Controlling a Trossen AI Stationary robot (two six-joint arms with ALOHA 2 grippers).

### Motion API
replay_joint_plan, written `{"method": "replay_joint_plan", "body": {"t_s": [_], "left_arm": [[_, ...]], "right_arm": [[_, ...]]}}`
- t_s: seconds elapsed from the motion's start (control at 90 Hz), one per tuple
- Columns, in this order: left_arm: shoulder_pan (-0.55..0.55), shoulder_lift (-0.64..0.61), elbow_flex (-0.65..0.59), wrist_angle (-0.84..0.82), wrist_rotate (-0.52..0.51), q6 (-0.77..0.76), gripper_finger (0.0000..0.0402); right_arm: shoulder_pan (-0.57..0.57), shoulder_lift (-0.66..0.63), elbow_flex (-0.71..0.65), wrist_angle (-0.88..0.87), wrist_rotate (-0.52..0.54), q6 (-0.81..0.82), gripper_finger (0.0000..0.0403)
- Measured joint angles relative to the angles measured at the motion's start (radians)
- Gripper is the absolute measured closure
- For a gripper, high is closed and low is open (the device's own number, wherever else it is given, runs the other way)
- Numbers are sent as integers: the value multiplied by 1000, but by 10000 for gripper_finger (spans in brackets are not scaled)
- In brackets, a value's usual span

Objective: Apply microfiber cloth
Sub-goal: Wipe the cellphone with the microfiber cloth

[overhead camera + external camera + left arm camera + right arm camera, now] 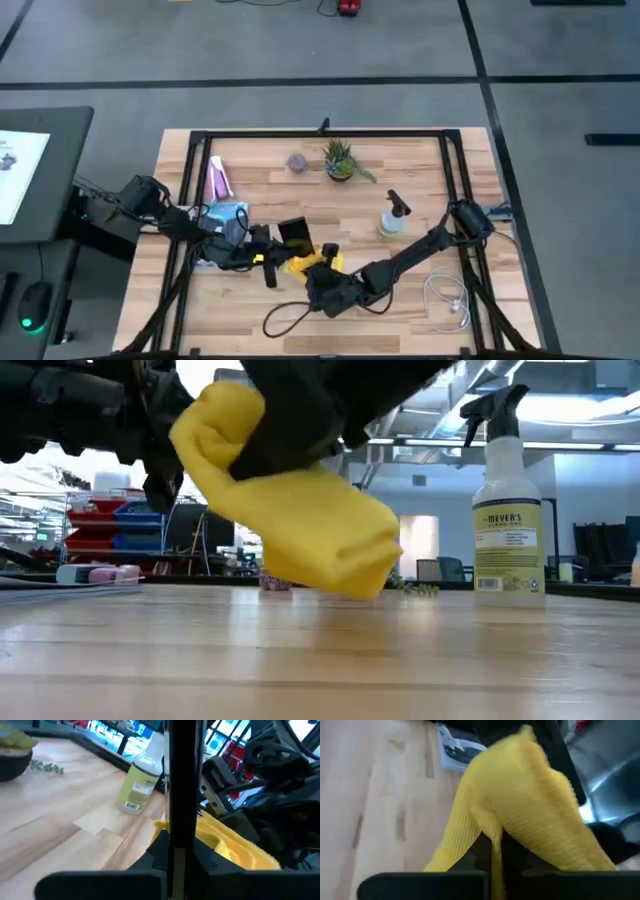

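Left tool [268, 262] sat near the table's [420, 310] middle front, clamped on the upright edge of the black smartphone [294, 233], whose thin dark side ran straight up the left wrist view. Just right of it, touching, the right tool [322, 268] was closed on the microfiber cloth [300, 510], which hung bunched and lifted clear of the wood in the low view, pressed against the phone. Behind the left arm lay a pale blue-and-white packet [228, 215] and a pink tube [219, 180]; its print could not be read. Farther right a small pot [340, 170] held a spiky green plant [339, 154]. Right again stood a spray bottle [508, 500] of yellowish liquid, labelled "MEYER'S". A white cable [448, 300] coiled near the front right corner, and bare wood lay open between the bottle and the tools.
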Motion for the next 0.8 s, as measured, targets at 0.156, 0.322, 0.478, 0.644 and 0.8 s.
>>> {"method": "replay_joint_plan", "body": {"t_s": [0.156,0.322,0.478,0.644,0.8], "left_arm": [[0,0,19,-67,-31,35,398],[-15,2,37,-115,-44,43,398],[-29,2,37,-113,-54,46,398],[-30,2,37,-110,-44,45,398],[-31,0,39,-107,-31,44,398]], "right_arm": [[-3,-1,14,-4,7,-33,403],[-17,-1,17,-121,48,23,403],[-10,-12,17,-281,79,136,403],[-3,-11,15,-289,83,184,403],[-9,-10,15,-109,54,86,403]]}}
